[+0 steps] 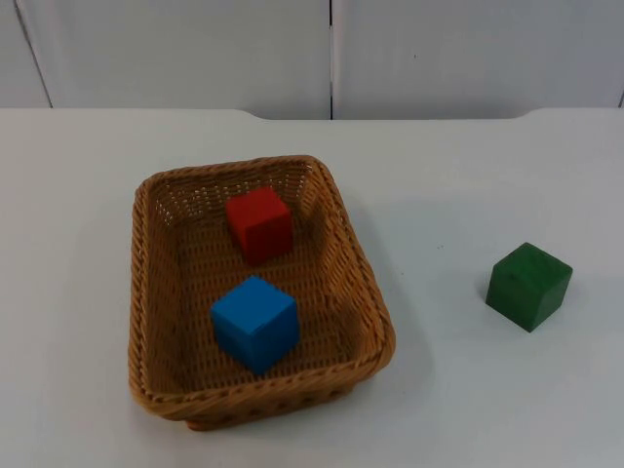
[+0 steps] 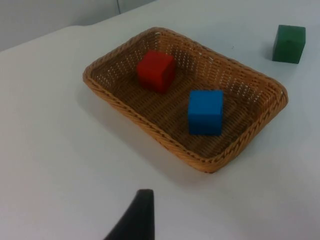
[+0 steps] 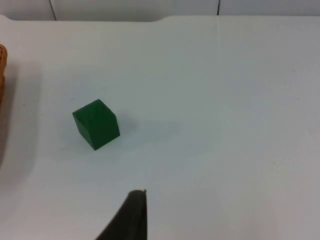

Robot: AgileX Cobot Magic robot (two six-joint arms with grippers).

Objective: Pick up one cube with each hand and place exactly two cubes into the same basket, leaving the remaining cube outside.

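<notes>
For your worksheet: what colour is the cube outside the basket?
Green; clearest in the top view.

Wicker basket (image 1: 146, 292) left of centre, red cube (image 1: 259, 224) at its far end, blue cube (image 1: 255, 324) nearer, green cube (image 1: 528, 286) outside, well right on table

The basket (image 3: 2, 100) is cut off by the right wrist view's edge.

White table (image 1: 468, 390); grey partition wall (image 1: 195, 49) behind.
</notes>
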